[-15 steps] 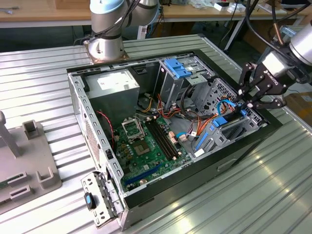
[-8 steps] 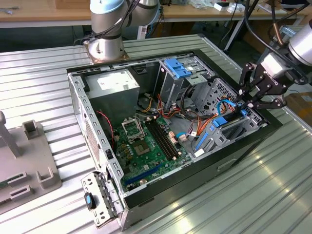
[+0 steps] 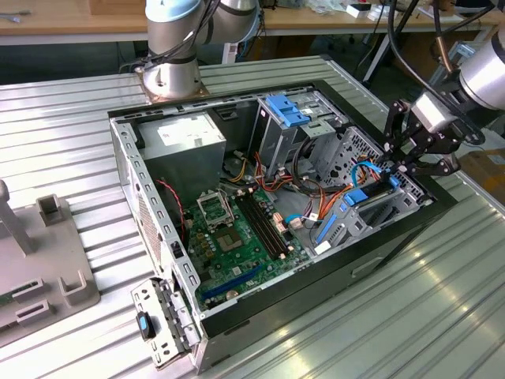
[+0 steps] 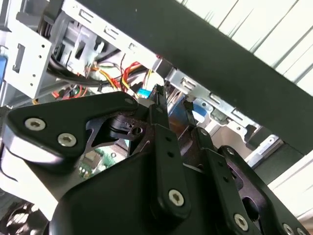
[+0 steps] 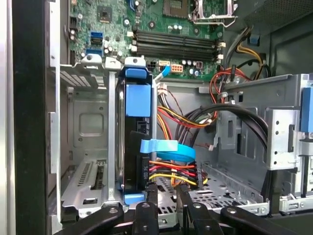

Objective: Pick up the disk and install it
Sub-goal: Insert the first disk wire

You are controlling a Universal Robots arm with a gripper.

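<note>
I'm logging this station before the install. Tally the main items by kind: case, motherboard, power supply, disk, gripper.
computer case: 1
motherboard: 1
power supply: 1
disk: 1
gripper: 1
Total: 5

You're looking at a lab or workshop: an opened computer case sits mid-frame on a ribbed metal surface, the robot arm's base bolted at upper centre, and wooden workbenches run along the top edge.
</note>
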